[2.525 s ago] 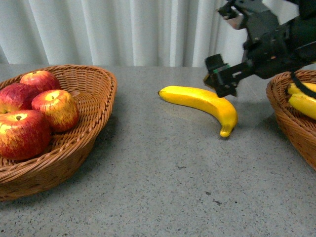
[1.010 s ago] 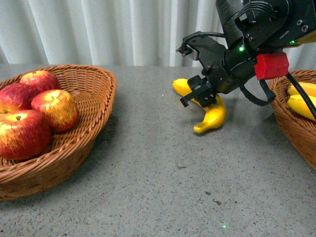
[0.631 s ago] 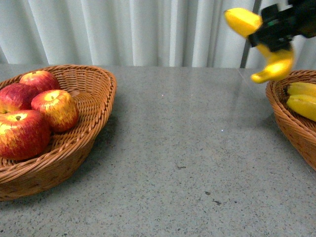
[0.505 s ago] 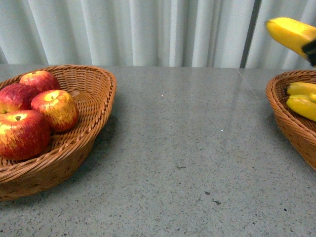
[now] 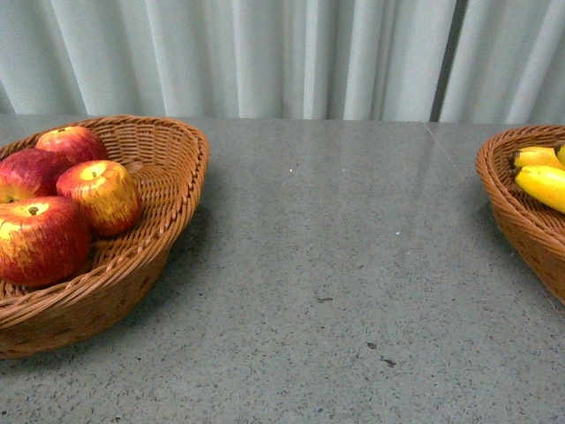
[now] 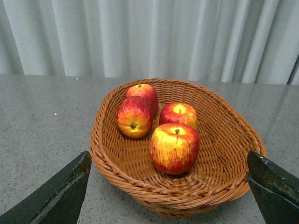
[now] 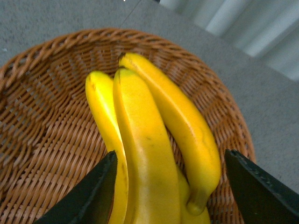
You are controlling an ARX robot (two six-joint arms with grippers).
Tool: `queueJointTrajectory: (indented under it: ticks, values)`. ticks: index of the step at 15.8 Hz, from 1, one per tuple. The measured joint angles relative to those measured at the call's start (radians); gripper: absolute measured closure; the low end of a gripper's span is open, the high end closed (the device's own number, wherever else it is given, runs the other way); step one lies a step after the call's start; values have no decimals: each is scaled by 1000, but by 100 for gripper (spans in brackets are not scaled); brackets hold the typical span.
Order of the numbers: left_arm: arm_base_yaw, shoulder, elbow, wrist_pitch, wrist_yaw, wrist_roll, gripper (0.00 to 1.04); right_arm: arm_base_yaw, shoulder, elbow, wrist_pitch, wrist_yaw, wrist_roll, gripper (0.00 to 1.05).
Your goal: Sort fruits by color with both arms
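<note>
Several red apples [image 5: 97, 194] lie in the left wicker basket [image 5: 168, 190]; they also show in the left wrist view [image 6: 174, 147]. My left gripper [image 6: 169, 191] is open and empty, above the near rim of that basket [image 6: 187, 200]. At least four yellow bananas [image 7: 145, 149] lie in the right basket [image 7: 42, 154]. My right gripper [image 7: 170, 189] is open just above them, one finger on each side, holding nothing. In the front view, bananas [image 5: 546, 184] show at the right edge, and neither gripper is in view.
The grey speckled tabletop [image 5: 335, 265] lies between the two baskets; the right basket [image 5: 508, 208] is cut off by the frame edge. A pale pleated curtain [image 5: 282, 53] hangs behind the table.
My right gripper took the banana off the middle of the table and carried it up and right, out of the front view. The banana now lies in the right basket and the gripper is open.
</note>
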Motion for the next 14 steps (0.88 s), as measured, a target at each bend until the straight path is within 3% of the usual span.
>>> queueJointTrajectory:
  ticks: [3,4,8,9,10,12,13,14]
  values:
    - [0,0,0,0,0,0,7,8,-47,0,2,-29,33,16]
    - [0,0,0,0,0,0,7,13,-86,-4,1,-48,60,6]
    - [0,0,0,0,0,0,7,72,-375,-124,-41,-151,153,7]
    - [0,0,0,0,0,0,7,91,-457,-192,44,-109,202,10]
    - [0,0,0,0,0,0,7,138,-587,-318,196,74,335,25]
    - [0,0,0,0,0,0,7,174,-881,-507,61,220,501,52]
    - [0,0,0,0,0,0,7,238,-1038,-581,-40,268,529,67]
    - [0,0,0,0,-1,0,7,247,-1171,-634,-97,264,539,80]
